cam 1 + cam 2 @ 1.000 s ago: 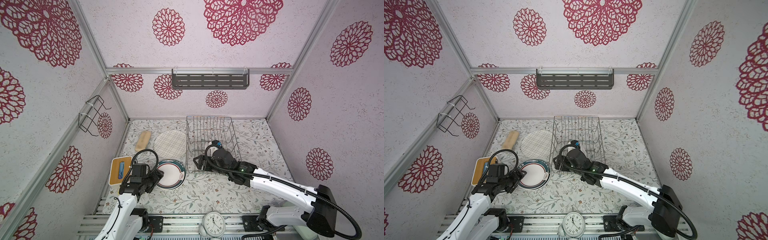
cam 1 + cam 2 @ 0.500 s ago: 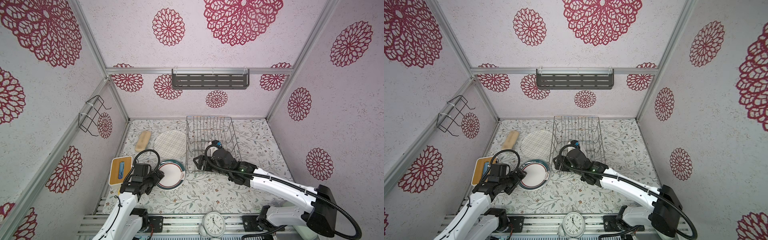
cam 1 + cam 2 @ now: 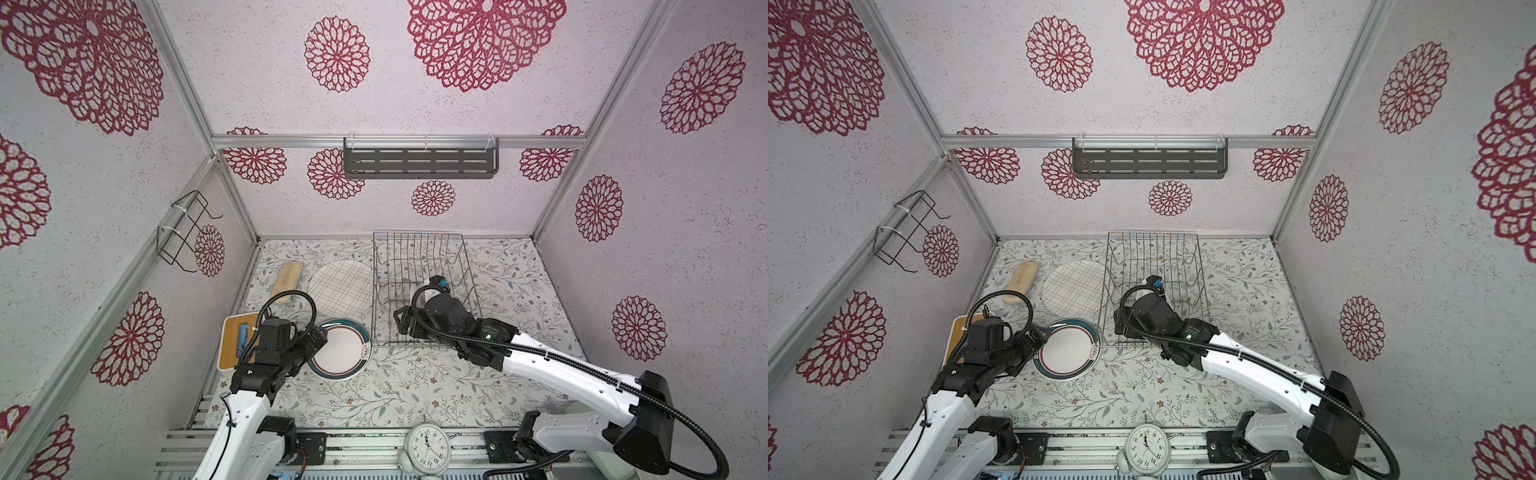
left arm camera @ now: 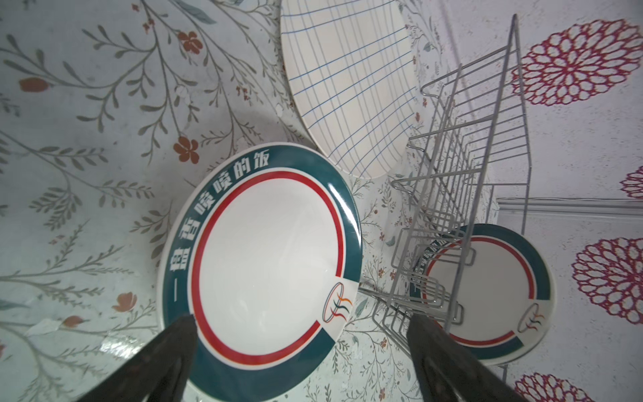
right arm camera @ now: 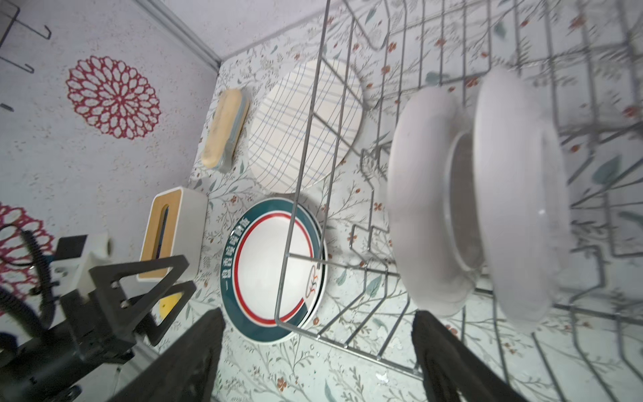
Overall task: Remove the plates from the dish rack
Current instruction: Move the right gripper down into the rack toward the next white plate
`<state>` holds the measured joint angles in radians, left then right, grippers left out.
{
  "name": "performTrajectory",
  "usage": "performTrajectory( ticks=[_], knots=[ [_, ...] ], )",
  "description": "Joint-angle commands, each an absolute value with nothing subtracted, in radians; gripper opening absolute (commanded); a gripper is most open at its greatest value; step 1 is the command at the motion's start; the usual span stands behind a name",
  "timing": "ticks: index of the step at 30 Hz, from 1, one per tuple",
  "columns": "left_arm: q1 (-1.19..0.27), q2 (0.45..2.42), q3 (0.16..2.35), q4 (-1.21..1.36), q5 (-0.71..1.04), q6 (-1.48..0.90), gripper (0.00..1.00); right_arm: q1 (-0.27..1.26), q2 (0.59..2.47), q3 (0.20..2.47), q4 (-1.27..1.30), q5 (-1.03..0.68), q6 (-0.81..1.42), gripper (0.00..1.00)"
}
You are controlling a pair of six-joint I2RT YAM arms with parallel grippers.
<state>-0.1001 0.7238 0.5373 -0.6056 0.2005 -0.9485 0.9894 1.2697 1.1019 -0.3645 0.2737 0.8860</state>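
Left tool [image 4: 302,320]: spread wide, empty, over rim of teal-rimmed plate [image 4: 264,264] lying on bench [image 4: 87,174].
Right tool [image 5: 318,315]: spread wide, empty, facing two upright plates [image 5: 428,209] in dish rack [image 5: 306,139].
Grid plate [image 3: 341,287]: on bench, beside dish rack.
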Motion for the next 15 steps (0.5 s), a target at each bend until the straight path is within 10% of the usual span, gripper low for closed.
performTrajectory(
  ticks=[1,15],
  knots=[
    [-0.106,0.701,0.567,-0.603,0.203,-0.92,0.99,1.0,1.28,1.192,-0.518,0.475,0.838,0.88],
    [-0.107,0.75,0.595,-0.542,0.232,-0.925,1.0,1.046,1.607,1.525,-0.954,0.814,0.828,0.82]
  ],
)
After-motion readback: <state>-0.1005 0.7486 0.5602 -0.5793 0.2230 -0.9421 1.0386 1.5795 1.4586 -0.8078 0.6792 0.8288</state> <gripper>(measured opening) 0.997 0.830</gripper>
